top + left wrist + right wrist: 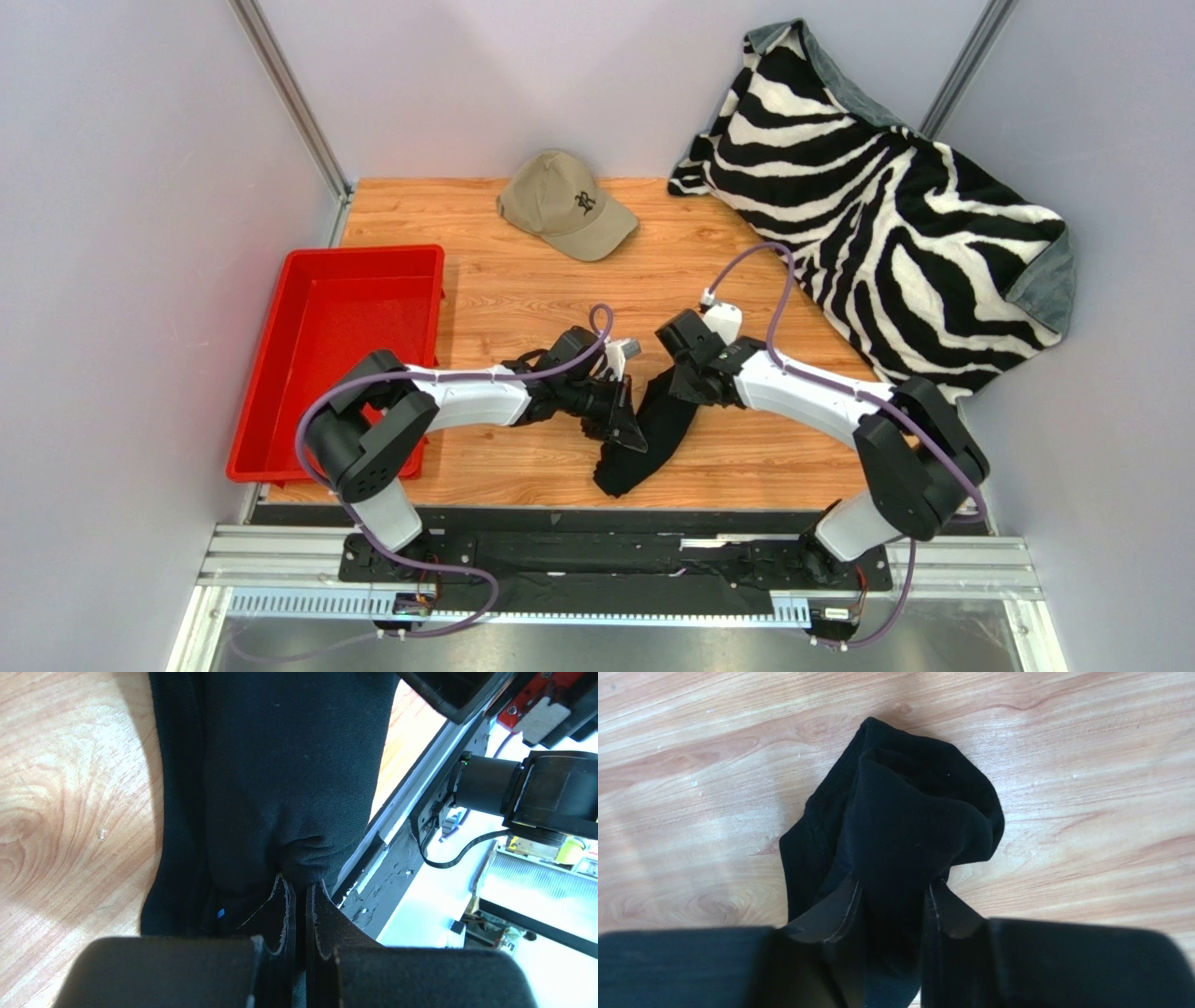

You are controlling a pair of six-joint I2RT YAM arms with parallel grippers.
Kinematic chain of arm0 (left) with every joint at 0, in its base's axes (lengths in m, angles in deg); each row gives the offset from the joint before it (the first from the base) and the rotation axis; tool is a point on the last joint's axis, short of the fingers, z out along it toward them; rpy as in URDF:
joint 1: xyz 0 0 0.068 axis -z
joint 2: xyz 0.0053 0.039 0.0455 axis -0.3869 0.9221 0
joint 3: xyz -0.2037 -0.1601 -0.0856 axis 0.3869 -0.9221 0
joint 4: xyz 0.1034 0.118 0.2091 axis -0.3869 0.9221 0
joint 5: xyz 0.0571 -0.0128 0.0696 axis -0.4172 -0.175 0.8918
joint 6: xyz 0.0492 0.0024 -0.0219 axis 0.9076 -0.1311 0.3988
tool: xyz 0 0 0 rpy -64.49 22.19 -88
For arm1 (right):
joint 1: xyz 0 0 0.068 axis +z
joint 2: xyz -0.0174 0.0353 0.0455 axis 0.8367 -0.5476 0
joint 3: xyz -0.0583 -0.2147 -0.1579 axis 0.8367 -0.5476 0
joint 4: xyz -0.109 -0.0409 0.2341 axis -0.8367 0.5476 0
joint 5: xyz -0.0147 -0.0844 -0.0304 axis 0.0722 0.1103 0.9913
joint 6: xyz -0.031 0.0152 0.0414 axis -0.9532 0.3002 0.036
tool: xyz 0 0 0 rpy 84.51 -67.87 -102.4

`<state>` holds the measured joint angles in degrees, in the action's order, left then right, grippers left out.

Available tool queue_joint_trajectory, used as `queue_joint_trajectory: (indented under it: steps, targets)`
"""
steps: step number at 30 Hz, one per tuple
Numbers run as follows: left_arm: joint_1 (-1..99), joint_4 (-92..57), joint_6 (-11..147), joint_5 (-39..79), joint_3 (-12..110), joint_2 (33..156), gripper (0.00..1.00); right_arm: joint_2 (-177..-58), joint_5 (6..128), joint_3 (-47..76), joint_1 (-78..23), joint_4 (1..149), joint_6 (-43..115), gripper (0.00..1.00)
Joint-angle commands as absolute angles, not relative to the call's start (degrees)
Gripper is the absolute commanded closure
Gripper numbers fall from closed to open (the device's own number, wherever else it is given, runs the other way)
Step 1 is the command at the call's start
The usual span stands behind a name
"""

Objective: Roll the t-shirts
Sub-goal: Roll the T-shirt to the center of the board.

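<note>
The black t-shirt [648, 434] lies bunched into a long narrow strip near the table's front edge, between my two arms. My left gripper [619, 415] is shut on a pinch of its cloth; in the left wrist view the fingers [300, 882] clamp a puckered fold of the t-shirt [295, 763]. My right gripper [676, 381] is shut on the strip's far end; in the right wrist view the cloth [906, 819] fills the gap between the fingers [891, 889] and bulges beyond them.
A red tray [340, 357] sits at the left. A tan cap [568, 205] lies at the back. A zebra-striped blanket [898, 210] covers the back right corner. The table's front edge and metal rail [414, 798] run just beside the t-shirt.
</note>
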<state>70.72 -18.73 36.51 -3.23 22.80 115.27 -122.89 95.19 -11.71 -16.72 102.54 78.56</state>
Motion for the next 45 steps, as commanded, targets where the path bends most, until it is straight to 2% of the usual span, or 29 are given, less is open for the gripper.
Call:
queue_joint_trajectory:
  steps: [1, 3, 6, 7, 11, 15, 18, 21, 22, 26, 28, 38, 41, 44, 45]
  targets:
    - [70.75, -10.97, 38.17, 0.12, 23.42, 117.00, 1.00, -128.05, 96.39, -3.81, -16.63, 111.23, 76.79, 0.81]
    - [70.75, -10.08, 38.88, 1.79, 24.47, 115.86, 1.00, -130.06, 95.86, -1.34, -16.81, 115.97, 75.21, 0.82]
    - [70.75, -8.15, 40.38, 4.33, 25.36, 113.32, 0.82, -133.94, 95.42, 2.36, -16.81, 120.99, 73.19, 0.85]
    - [70.92, -7.62, 41.07, 5.22, 25.36, 111.40, 0.71, -135.25, 95.50, 2.89, -16.81, 121.70, 72.92, 0.86]
    - [71.45, -7.27, 42.75, 10.48, 25.18, 106.46, 0.48, -136.93, 93.75, 3.42, -16.89, 122.23, 72.13, 0.86]
    - [74.34, -7.00, 46.52, 17.07, 25.88, 103.38, 0.40, -138.16, 92.96, 4.03, -16.89, 122.41, 71.60, 0.87]
    - [76.54, -8.23, 49.51, 21.48, 26.50, 104.16, 0.27, -138.69, 92.78, 4.39, -16.89, 122.50, 71.43, 0.88]
    - [76.81, -10.69, 49.79, 22.45, 27.29, 107.50, 0.25, -138.60, 92.69, 4.30, -16.98, 121.97, 71.16, 0.89]
    - [76.81, -12.35, 49.78, 22.71, 27.29, 108.64, 0.17, -138.60, 92.69, 4.21, -16.98, 121.80, 71.16, 0.89]
    - [76.81, -14.91, 49.78, 25.08, 28.51, 110.67, 0.15, -137.64, 92.52, 3.07, -16.98, 120.39, 71.08, 0.89]
    - [76.72, -14.91, 50.75, 25.79, 29.48, 111.98, 0.07, -137.20, 92.52, 2.72, -16.98, 120.04, 71.08, 0.90]
    - [76.55, -18.34, 50.66, 22.97, 31.95, 118.85, 0.07, -136.41, 92.25, 2.19, -16.98, 119.42, 71.16, 0.91]
    - [76.20, -19.22, 49.79, 23.59, 31.60, 119.28, 0.10, -136.14, 92.17, 1.93, -16.98, 119.25, 71.16, 0.92]
    - [76.02, -18.87, 49.43, 22.81, 32.56, 121.04, 0.16, -136.05, 92.08, 1.75, -16.98, 119.25, 71.16, 0.92]
    - [76.02, -19.13, 49.17, 22.63, 32.57, 121.91, 0.22, -135.97, 92.08, 1.66, -16.98, 119.25, 71.16, 0.92]
